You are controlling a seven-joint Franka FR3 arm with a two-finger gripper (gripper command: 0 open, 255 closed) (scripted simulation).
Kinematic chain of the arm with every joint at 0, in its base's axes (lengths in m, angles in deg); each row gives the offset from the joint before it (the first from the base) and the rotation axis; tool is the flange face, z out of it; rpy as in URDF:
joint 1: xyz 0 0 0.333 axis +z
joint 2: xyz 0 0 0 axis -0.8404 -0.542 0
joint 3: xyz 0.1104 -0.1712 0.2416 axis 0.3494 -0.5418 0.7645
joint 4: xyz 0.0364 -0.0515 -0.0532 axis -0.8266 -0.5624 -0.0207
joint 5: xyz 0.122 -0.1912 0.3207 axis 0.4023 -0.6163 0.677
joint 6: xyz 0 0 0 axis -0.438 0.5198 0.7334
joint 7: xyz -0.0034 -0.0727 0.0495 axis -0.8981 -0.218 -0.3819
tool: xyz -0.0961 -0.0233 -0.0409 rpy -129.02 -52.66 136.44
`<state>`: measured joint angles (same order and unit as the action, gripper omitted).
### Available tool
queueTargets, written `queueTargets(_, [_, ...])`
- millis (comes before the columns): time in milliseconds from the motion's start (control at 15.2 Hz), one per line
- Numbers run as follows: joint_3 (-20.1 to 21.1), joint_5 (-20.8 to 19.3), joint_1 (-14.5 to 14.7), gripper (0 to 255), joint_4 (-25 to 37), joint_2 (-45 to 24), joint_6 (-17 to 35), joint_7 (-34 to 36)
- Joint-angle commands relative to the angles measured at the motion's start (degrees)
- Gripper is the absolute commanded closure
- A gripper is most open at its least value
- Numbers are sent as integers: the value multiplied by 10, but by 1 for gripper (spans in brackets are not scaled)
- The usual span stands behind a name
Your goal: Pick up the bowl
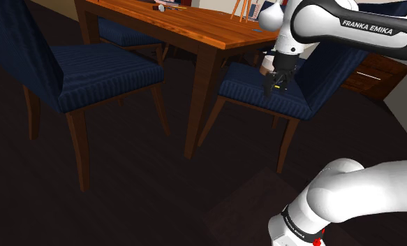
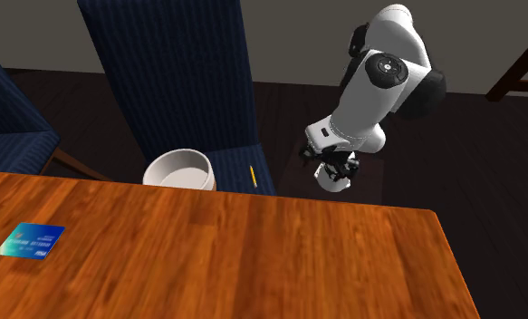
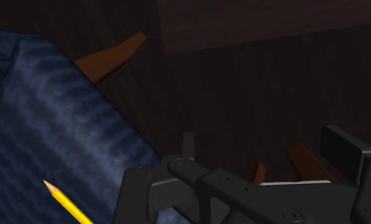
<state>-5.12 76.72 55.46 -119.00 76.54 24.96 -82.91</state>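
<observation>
Bowl (image 2: 178,169), white, sits on a blue chair (image 2: 167,82) seat in the second exterior view, its lower part hidden behind the tabletop (image 2: 253,263) edge. A yellow pencil (image 2: 252,176) lies on the same seat, near the bowl on its right and not touching it. The wood tabletop carries a blue-green card (image 2: 31,241) near the view's left edge. The claw (image 2: 335,174) hangs off the chair's right side over the dark floor (image 2: 488,154), well apart from the bowl and grasping nothing. The white arm (image 2: 379,91) rises behind it.

Shoulder view: the arm (image 1: 348,28) reaches in from the upper right, and the claw (image 1: 275,87) points down, close over the blue seat (image 1: 254,87) of the chair at the view's right. The tabletop (image 1: 195,24) stands between this chair and another blue chair (image 1: 90,73) at the view's left. The stand (image 1: 243,216) is at lower right.

Wrist view: the claw (image 3: 254,184) is released, fingers (image 3: 136,191) set wide apart with nothing between them. The pencil (image 3: 66,202) lies on the blue seat (image 3: 50,127) beside the claw. A wooden chair leg (image 3: 114,54) juts out past the seat edge, and the dark floor (image 3: 241,95) lies beyond.
</observation>
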Motion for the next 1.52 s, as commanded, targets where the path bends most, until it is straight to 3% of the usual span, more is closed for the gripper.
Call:
queueTargets(0, [-22,-7,-6,0,30,-29,5,-24])
queueTargets(396, [-82,-9,-19,0,140,-131,13,-95])
queueTargets(792, [-139,17,-33,0,279,-250,3,-173])
queueTargets(1188, [-192,80,-66,0,464,-399,-36,-259])
queueTargets(1452, [-216,147,-120,0,646,-529,-97,-314])
